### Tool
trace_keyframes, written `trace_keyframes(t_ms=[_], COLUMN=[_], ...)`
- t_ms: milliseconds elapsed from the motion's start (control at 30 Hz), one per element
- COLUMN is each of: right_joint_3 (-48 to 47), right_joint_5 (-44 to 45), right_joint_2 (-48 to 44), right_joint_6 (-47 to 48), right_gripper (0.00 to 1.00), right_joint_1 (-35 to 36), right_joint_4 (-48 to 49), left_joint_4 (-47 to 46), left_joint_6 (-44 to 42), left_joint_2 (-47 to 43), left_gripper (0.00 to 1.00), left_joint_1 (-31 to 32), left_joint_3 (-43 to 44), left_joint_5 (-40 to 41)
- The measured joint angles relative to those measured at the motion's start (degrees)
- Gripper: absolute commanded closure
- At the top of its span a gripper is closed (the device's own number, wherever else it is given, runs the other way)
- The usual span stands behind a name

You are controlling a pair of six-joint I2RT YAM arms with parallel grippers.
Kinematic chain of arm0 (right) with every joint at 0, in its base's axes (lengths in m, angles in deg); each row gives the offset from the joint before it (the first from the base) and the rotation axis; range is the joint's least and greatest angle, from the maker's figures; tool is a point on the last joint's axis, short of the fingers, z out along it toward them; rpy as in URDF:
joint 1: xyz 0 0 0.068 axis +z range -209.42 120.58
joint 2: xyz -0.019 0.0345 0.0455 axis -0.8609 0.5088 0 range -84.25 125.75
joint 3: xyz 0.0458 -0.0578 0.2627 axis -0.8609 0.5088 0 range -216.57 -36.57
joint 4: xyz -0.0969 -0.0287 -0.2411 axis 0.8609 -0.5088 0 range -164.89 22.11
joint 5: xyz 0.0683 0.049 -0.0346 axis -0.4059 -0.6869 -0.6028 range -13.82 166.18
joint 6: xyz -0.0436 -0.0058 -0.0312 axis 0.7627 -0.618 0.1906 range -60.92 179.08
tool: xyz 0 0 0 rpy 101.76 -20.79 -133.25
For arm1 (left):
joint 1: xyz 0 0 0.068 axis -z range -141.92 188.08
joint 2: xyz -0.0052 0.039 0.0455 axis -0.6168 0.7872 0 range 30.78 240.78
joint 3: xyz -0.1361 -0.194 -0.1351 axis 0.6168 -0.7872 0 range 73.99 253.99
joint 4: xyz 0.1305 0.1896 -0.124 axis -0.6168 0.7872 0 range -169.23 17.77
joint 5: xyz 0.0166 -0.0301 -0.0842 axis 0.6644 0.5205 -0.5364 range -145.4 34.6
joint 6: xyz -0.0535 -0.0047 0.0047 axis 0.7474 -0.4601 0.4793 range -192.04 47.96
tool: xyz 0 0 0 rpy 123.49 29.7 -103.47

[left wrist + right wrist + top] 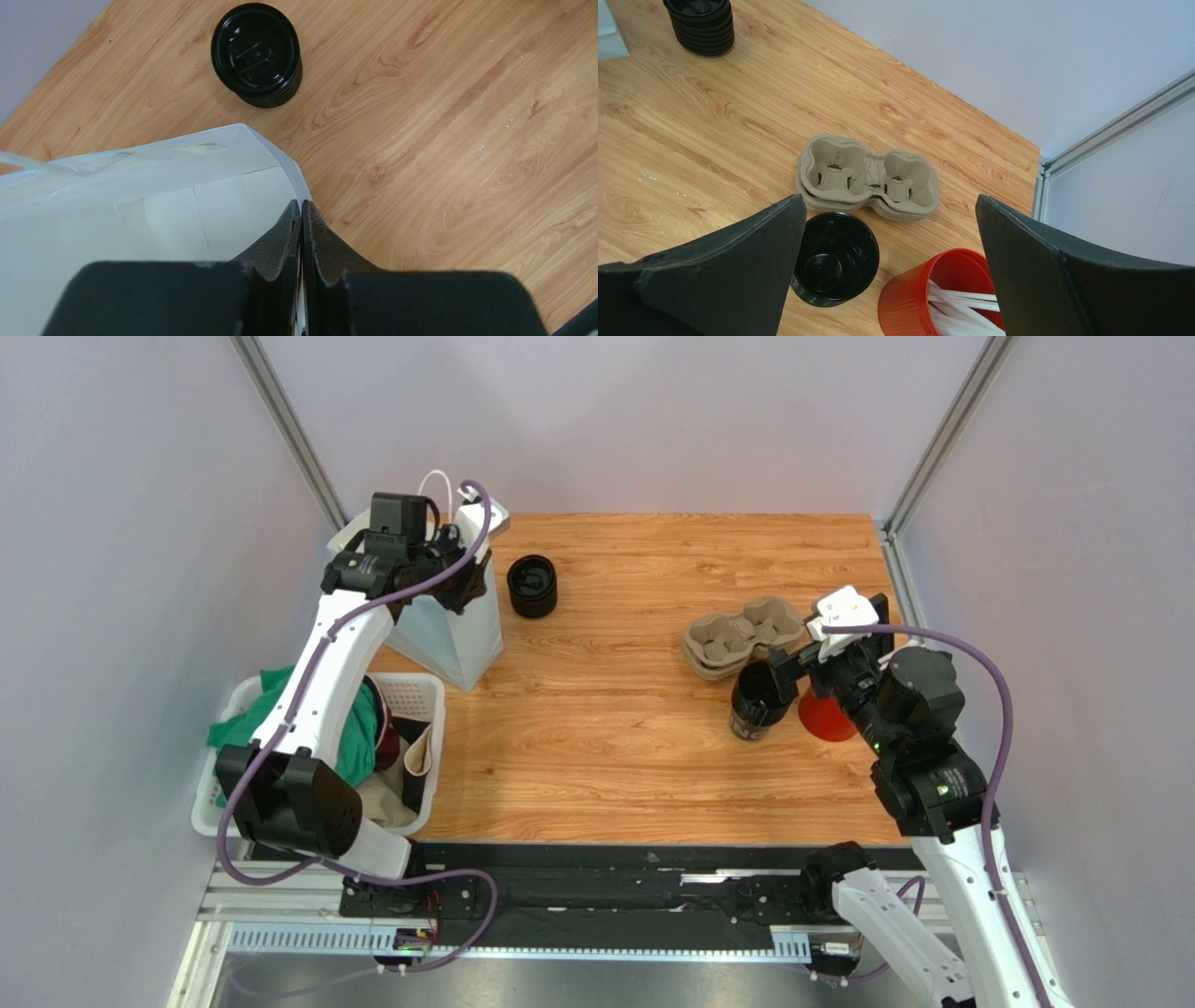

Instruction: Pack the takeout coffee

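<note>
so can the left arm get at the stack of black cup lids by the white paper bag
Probably, once it lets go: the left pincer is shut on the rim of the white paper bag. The stack of black cup lids stands just beyond it, nothing between.

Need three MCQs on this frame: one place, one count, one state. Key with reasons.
1. The stack of black cup lids stands: A on the table beside the white bag; B inside the bag; C off the table.
2. Wells in the cardboard tray: A two; B four; C six.
3. The left claw is: A wide open; B shut on the bag's rim; C gripping the lids.

1 A: the top view shows it on wood next to the bag.
2 A: two wells show.
3 B: the jaws meet on the rim.
</note>
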Motion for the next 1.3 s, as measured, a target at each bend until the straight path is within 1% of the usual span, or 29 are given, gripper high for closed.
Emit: trace_keyframes(t_ms=[100,133,400,633,833,933,1100,1300], right_joint_3=[0.2,0.2,0.2,0.9,1.0,0.0,-4.9,-12.1], right_joint_5=[0.1,0.1,0.6,1.7,2.1,2.0,1.9,2.0], right_joint_2=[0.0,0.0,0.0,0.0,1.1,4.0,12.3,24.3], right_joint_6=[0.2,0.2,0.2,0.2,-0.2,-1.0,-2.5,-3.6], right_gripper=[0.01,0.01,0.01,0.01,0.01,0.01,0.01,0.01], right_joint_1=[0.0,0.1,0.3,0.3,0.3,0.3,0.3,0.2], right_joint_4=[0.3,0.3,0.3,1.6,1.9,1.0,-0.7,-2.8], left_joint_4=[0.1,0.1,-0.6,0.3,1.5,1.8,3.1,4.4], left_joint_6=[0.2,0.3,2.9,3.6,3.6,3.5,3.1,2.4], left_joint_2=[-0.7,-0.9,-1.0,-1.9,-5.8,-8.3,-11.7,-16.6], left_gripper=[0.99,1.00,1.00,1.00,1.00,1.00,1.00,1.00], left_joint_1=[0.8,0.9,1.1,1.1,2.2,2.9,4.7,10.9], left_joint_3=[-0.8,-0.9,-1.0,-0.9,-1.3,-2.5,-4.8,-10.3], left_joint_5=[0.2,0.4,2.8,1.6,0.1,-0.3,-1.0,-0.9])
